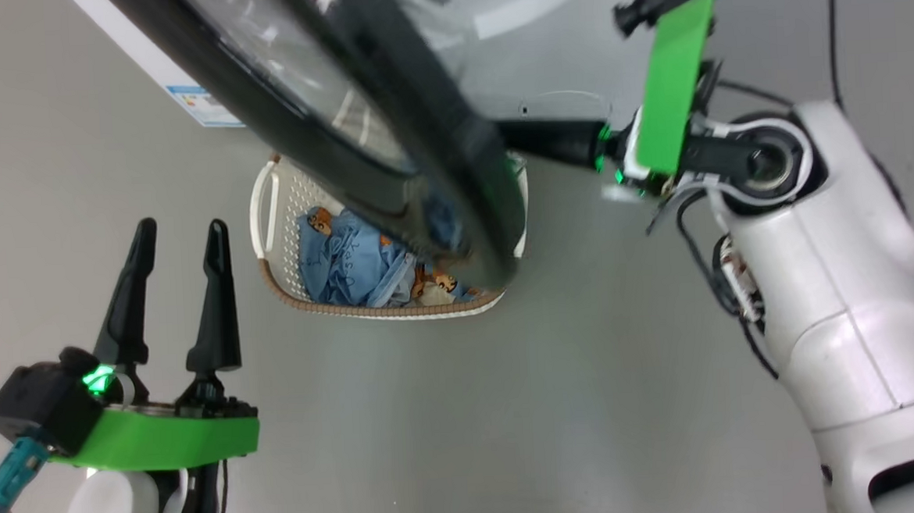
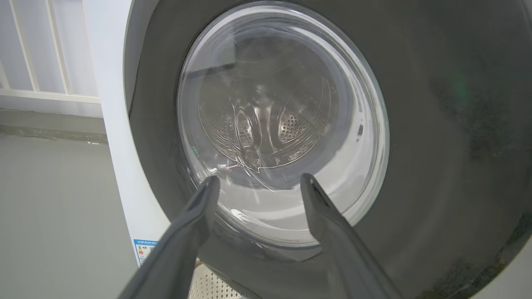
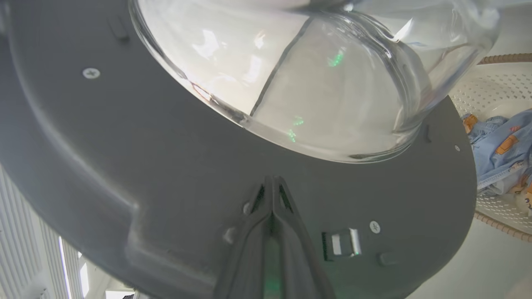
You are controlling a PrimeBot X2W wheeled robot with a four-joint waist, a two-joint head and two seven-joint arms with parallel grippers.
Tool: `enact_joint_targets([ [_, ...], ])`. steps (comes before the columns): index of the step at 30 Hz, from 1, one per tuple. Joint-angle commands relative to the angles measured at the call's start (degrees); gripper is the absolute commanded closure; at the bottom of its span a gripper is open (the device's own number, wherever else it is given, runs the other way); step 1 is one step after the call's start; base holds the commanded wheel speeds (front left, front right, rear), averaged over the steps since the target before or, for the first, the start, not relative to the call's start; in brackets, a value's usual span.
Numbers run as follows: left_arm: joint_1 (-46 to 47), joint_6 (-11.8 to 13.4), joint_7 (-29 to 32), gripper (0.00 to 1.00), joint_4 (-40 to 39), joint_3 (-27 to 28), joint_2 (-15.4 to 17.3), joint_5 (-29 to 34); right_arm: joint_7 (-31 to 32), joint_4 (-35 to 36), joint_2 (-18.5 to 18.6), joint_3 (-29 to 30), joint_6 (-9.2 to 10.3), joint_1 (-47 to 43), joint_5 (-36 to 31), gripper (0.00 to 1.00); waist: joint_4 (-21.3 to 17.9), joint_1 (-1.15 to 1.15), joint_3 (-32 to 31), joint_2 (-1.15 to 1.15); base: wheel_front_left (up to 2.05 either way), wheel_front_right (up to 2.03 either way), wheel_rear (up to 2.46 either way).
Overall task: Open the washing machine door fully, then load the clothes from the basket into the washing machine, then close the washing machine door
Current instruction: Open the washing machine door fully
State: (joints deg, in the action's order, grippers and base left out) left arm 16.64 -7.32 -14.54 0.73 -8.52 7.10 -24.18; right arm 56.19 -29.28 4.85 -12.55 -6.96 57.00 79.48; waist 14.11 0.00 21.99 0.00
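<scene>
Black-fingered left gripper (image 1: 181,225): lower left of the head view; fingers spread wide apart, nothing between them; positioned over the grey floor (image 1: 434,414), well apart from the basket.
Left wrist view: both fingers (image 2: 195,224) point at the outer face of the washing machine door (image 2: 436,124); no contact with it is visible.
Label sticker (image 1: 199,106): blue and white, on the lower corner of the washing machine (image 1: 128,35); white cabinet, at the upper left of the head view.
Washing machine door (image 1: 434,117): stands partly open; glossy black rim around a clear glass window (image 1: 290,62). In the head view its lower rim overlaps the right half of the basket.
Drum (image 2: 266,128): perforated steel, visible through the glass in the left wrist view.
Basket (image 1: 366,310): on the floor below the door, beside the machine; cream perforated wall, brown rim, white handle (image 1: 263,204) on its left side.
Clothes (image 1: 348,262): inside the basket; light-blue fabric with orange-brown bears, bunched at the bottom.
Right gripper (image 3: 272,182): fingers pressed together, gripping nothing; tips at the grey inner face of the door, just below the glass bowl (image 3: 311,83) and near the latch opening (image 3: 341,245). Contact with the face cannot be confirmed.
Right forearm (image 1: 834,284): pale casing at the right edge of the head view, reaching in behind the door.
</scene>
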Motion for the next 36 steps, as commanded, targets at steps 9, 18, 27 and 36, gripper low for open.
enact_joint_targets([
  [9,-2.1,-0.2,-0.5,0.0,-1.3,3.0,2.6,1.4,-2.0,5.4,-2.0,-12.6,-0.53,-5.0,10.0,1.0,-1.3,0.0,-2.7,0.0,0.0,0.0,0.0],
  [18,-2.7,-0.2,-0.5,0.0,0.9,4.1,2.3,2.8,-9.2,5.7,-2.0,-25.8,-0.53,-5.9,19.3,1.0,-0.7,0.0,-4.5,0.0,0.0,0.0,0.0],
  [27,-3.7,-0.2,-0.5,0.0,2.5,5.4,2.1,3.7,-14.3,5.1,-2.0,-32.7,-0.53,-5.7,24.3,1.0,-0.9,0.0,-6.4,0.0,0.0,0.0,0.0],
  [36,-5.9,-0.2,-0.5,0.0,3.7,7.0,2.3,4.5,-17.9,5.1,-0.3,-31.3,-0.53,-8.4,26.2,1.0,-2.6,0.0,-9.9,0.0,0.0,0.0,0.0],
])
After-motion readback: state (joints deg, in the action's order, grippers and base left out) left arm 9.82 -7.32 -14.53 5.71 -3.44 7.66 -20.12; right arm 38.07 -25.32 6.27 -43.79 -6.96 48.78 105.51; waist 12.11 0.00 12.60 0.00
